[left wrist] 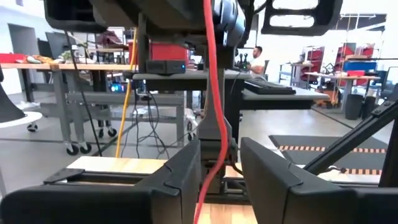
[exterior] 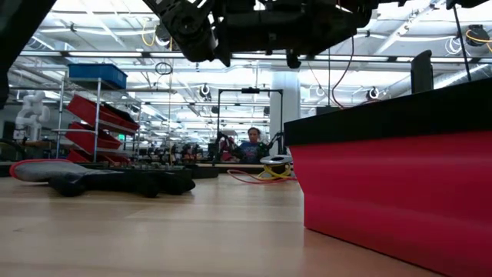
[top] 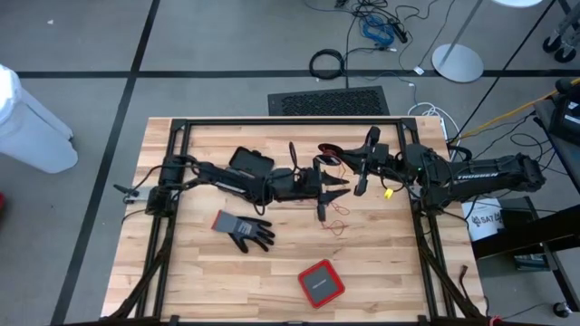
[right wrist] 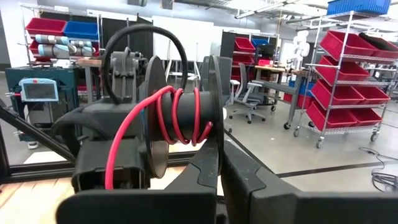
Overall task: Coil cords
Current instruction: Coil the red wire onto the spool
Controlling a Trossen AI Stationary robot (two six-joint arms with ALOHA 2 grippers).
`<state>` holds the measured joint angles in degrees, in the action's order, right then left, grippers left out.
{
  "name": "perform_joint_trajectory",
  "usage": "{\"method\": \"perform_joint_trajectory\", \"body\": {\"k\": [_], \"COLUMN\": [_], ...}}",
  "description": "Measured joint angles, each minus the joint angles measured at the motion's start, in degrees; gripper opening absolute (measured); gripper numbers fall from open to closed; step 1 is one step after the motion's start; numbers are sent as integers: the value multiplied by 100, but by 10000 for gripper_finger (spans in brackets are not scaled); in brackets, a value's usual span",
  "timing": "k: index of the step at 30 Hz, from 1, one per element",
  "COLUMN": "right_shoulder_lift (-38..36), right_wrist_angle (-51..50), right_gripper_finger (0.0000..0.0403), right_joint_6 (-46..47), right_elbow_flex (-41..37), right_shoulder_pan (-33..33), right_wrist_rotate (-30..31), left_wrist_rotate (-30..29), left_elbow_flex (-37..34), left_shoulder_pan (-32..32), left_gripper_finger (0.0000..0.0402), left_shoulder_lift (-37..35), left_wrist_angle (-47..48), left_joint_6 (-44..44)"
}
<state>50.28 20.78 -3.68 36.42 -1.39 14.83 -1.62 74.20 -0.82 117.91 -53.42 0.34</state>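
A black spool (right wrist: 186, 112) carries a few turns of the red cord (right wrist: 180, 115) and stands above the table's middle, where my right gripper (right wrist: 219, 177) is shut on it. From the spool the red cord (left wrist: 214, 118) drops between the fingers of my left gripper (left wrist: 221, 174), which is open; whether a finger touches the cord, I cannot tell. In the high view my left gripper (top: 337, 191) faces my right gripper (top: 353, 170) closely. The red cord's loose end (top: 337, 223) lies on the wood. A small yellow piece (exterior: 270, 166) rests on the table right of the middle. My right gripper pinches the lower rim of one spool flange (right wrist: 214, 146) between its two shut fingers, coming level from the table's right side. The fingers themselves hide the exact spot. The spool stands upright above the fingers, clear of the table, with the red cord wound round its hub.
A grey and black glove (top: 243, 228) lies left of the middle, a red box (top: 321, 282) near the front edge, and a black flat object (top: 251, 163) under my left arm. A black frame (top: 290, 120) borders the tabletop.
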Motion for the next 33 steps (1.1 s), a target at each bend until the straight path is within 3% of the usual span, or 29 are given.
{"method": "perform_joint_trajectory", "body": {"k": [12, 15, 20, 33], "right_shoulder_lift": [0, 0, 0, -2], "right_wrist_angle": [0, -2, -17, -886], "right_gripper_finger": [0, 0, 0, 0], "right_joint_6": [-12, -7, -4, -1], "right_elbow_flex": [0, 0, 0, -2], "right_shoulder_pan": [-1, 0, -2, -2], "right_wrist_rotate": [0, 0, -2, 9], "left_wrist_rotate": [-22, -149, -187, -692], "left_elbow_flex": [4, 4, 4, -6], "left_shoulder_pan": [27, 33, 91, 524], "left_gripper_finger": [117, 94, 12, 1], "left_shoulder_lift": [9, 9, 9, -119], "left_wrist_angle": [562, 622, 816, 2115], "left_joint_6": [157, 193, 212, 157]}}
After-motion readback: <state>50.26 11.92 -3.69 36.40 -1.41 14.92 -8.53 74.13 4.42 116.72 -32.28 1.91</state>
